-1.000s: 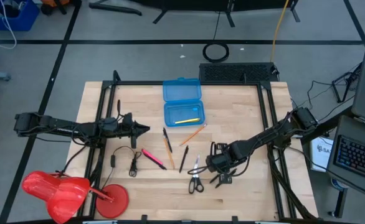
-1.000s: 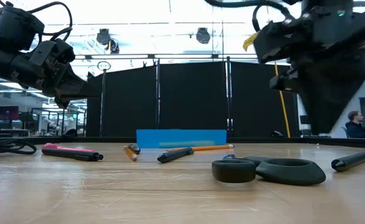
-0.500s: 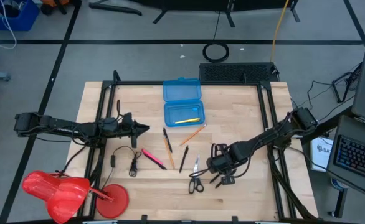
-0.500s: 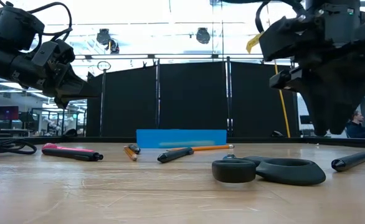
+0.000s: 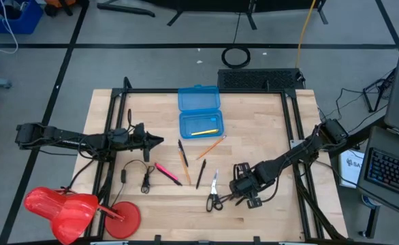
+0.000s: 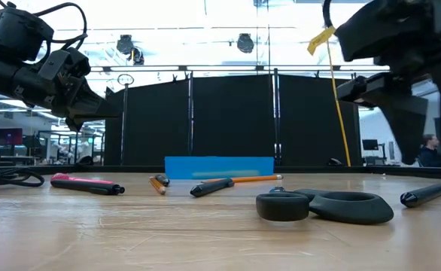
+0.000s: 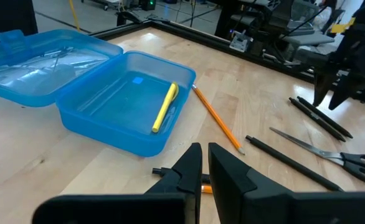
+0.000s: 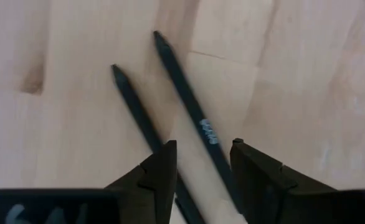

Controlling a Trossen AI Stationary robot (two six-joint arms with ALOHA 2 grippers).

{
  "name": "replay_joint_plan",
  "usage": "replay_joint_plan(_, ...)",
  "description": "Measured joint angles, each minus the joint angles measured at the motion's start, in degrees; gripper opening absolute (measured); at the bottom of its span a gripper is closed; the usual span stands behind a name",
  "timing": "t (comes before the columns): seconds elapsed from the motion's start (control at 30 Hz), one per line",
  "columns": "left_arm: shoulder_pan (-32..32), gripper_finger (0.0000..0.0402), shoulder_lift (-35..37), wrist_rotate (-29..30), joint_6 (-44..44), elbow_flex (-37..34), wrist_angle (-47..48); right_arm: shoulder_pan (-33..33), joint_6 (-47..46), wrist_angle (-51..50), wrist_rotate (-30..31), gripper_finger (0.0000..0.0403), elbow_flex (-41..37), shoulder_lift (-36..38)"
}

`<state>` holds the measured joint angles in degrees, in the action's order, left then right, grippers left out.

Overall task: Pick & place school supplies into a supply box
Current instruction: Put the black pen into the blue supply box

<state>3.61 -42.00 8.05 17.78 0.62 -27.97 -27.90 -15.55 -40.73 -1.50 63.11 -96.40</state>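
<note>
Blue box (image 5: 199, 113): lid open, at the table's far middle edge; tray holds one yellow pencil (image 7: 165, 107), nothing else seen inside. Left of the box: left gripper (image 5: 158, 141), above the wood, fingers pressed together, holding nothing. Near side of the box, left to right: black cable (image 5: 145, 178); pink pen (image 5: 166, 172); black pen and orange pencil (image 5: 184, 158) side by side; black pen (image 5: 200, 174); orange pencil (image 5: 212, 147) just beside the box's near right corner; scissors (image 5: 214, 192), blades closed, black handles toward the table's near edge. Right of the scissors: right gripper (image 5: 241, 197), low over the wood just beside the handles, fingers parted, holding nothing; two black pens (image 8: 182, 118) lie under it. Table (image 5: 281, 136): pale wood in a black frame. Far left of the box, on the table's near left corner: red lamp. Room: grey floor, black curtain (image 6: 220, 120) behind the table.
</note>
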Motion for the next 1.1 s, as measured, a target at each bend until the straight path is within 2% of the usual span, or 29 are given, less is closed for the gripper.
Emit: replay_joint_plan(1.1, 0.01, 0.0031, 0.00, 0.04, 0.40, 0.00, -0.02, 0.69, -0.37, 10.83, -1.44, 0.0134, -8.62, -0.11)
